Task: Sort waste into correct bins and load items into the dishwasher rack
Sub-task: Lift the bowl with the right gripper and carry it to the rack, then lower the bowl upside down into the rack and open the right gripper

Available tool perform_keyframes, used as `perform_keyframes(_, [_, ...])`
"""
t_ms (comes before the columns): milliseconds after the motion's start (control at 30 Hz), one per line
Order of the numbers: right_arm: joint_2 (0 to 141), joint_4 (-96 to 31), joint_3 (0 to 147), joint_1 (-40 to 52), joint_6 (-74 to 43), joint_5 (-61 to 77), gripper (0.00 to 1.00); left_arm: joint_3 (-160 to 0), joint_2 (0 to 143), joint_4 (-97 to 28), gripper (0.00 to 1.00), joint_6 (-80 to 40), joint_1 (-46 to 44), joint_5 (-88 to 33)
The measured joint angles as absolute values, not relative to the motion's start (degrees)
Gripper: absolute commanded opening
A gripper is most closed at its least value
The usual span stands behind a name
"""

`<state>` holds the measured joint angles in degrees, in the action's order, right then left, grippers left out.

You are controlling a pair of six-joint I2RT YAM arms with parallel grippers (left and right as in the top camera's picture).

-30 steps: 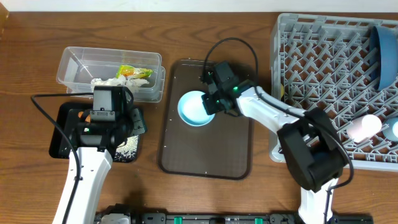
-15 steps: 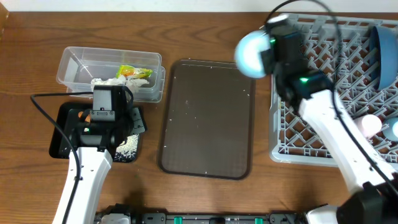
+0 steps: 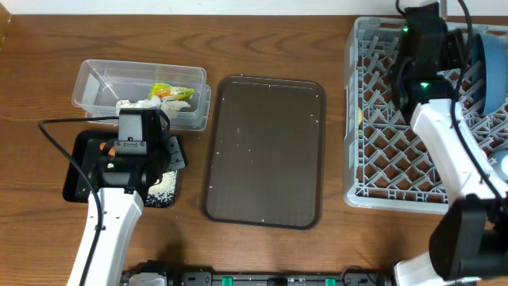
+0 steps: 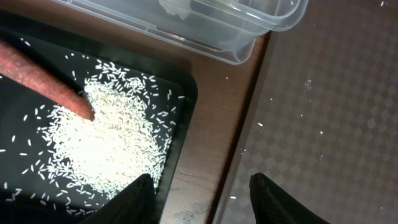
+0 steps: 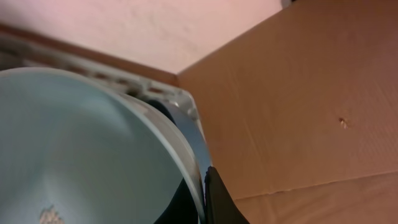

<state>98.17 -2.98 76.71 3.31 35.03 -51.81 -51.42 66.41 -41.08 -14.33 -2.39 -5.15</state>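
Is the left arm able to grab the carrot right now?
Probably yes. The left end effector hangs open near the carrot in the black tray, with only rice between them.

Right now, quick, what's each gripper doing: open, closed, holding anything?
Left gripper: open, empty, above the edge of the black tray.
Right gripper: shut on the bowl, gripping its rim.
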Motion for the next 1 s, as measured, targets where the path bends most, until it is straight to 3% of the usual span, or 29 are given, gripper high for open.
perform_keyframes(333, [104.7,-0.7,76.7,-0.7,46.1,-47.6,0.01,-51.4,66.4,-41.0,0.52,-14.3,-2.4,-5.1])
perform_keyframes(1000, [107.1,-2.6,76.7,-1.9,47.4,-46.6,0.01,-51.4,66.4,-41.1,0.52,-14.3,-2.4,-5.1])
